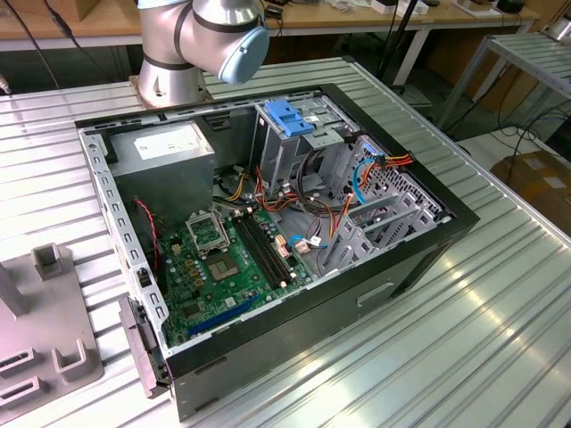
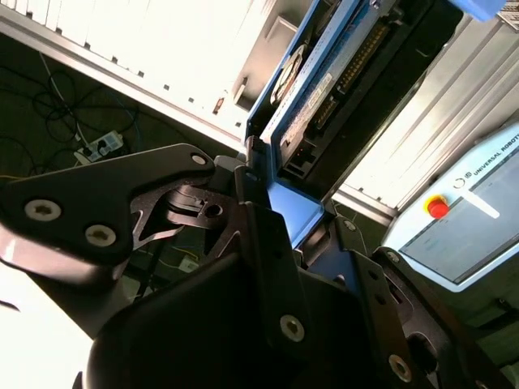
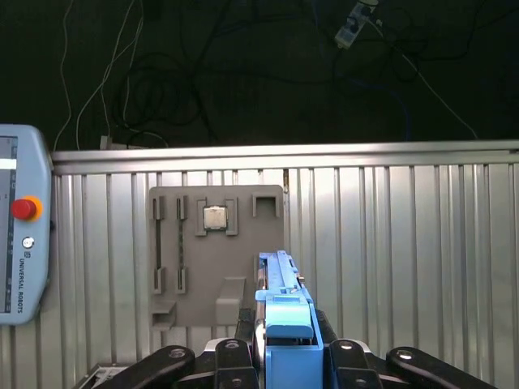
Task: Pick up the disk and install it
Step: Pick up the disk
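My gripper (image 3: 284,356) is shut on the disk (image 3: 285,312), which stands edge-on between the black fingers (image 3: 231,356) with its blue bracket toward the camera. In the second wrist view the disk (image 2: 324,77) stretches away from the gripper (image 2: 272,207), showing its blue frame, a dark circuit side and a connector row. It hangs above the ribbed metal table (image 3: 405,243), lifted off it. In the exterior view the open computer case (image 1: 268,232) lies on its side, with the arm's base and shoulder behind it.
Inside the case are a grey power-supply box (image 1: 169,147), a green motherboard (image 1: 223,259), loose cables and a grey drive cage with a blue latch (image 1: 290,116). A grey fixture plate (image 3: 215,259) holding a chip (image 3: 214,217) lies below the gripper. A teach pendant (image 3: 20,259) rests beside it.
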`<state>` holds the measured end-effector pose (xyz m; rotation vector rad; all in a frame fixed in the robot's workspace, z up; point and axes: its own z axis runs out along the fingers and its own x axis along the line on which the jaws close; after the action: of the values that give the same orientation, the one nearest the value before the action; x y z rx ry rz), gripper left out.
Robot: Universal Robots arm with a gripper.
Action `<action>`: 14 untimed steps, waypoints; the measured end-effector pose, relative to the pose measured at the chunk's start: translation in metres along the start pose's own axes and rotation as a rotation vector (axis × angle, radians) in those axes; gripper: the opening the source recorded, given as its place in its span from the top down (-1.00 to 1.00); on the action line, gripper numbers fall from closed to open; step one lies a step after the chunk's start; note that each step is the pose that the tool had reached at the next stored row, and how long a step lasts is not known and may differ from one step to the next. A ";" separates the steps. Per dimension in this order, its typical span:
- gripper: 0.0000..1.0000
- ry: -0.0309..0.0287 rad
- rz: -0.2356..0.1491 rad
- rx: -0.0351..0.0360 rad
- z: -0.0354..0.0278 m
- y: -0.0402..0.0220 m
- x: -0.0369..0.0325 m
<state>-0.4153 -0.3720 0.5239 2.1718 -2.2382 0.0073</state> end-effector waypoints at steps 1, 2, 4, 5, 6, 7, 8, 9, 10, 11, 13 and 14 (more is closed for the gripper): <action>0.26 -0.0001 0.000 0.0001 0.0001 -0.0005 0.0000; 0.26 0.0000 0.000 0.0001 0.0001 -0.0010 0.0000; 0.26 0.0000 0.000 0.0000 0.0001 -0.0020 -0.0001; 0.26 0.0000 0.000 0.0001 0.0001 -0.0025 -0.0001; 0.26 -0.0001 0.000 0.0000 0.0001 -0.0029 -0.0001; 0.26 -0.0001 0.000 0.0000 0.0001 -0.0034 -0.0001; 0.26 0.0000 0.000 0.0000 0.0002 -0.0038 -0.0001; 0.26 -0.0001 0.000 0.0001 0.0003 -0.0045 -0.0001; 0.26 -0.0001 0.000 0.0001 0.0004 -0.0073 -0.0002; 0.26 0.0000 0.000 0.0000 0.0004 -0.0084 -0.0002; 0.26 0.0000 0.000 0.0000 0.0007 -0.0138 -0.0004; 0.26 -0.0001 0.000 0.0001 0.0010 -0.0173 -0.0005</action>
<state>-0.3980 -0.3721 0.5227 2.1719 -2.2383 0.0073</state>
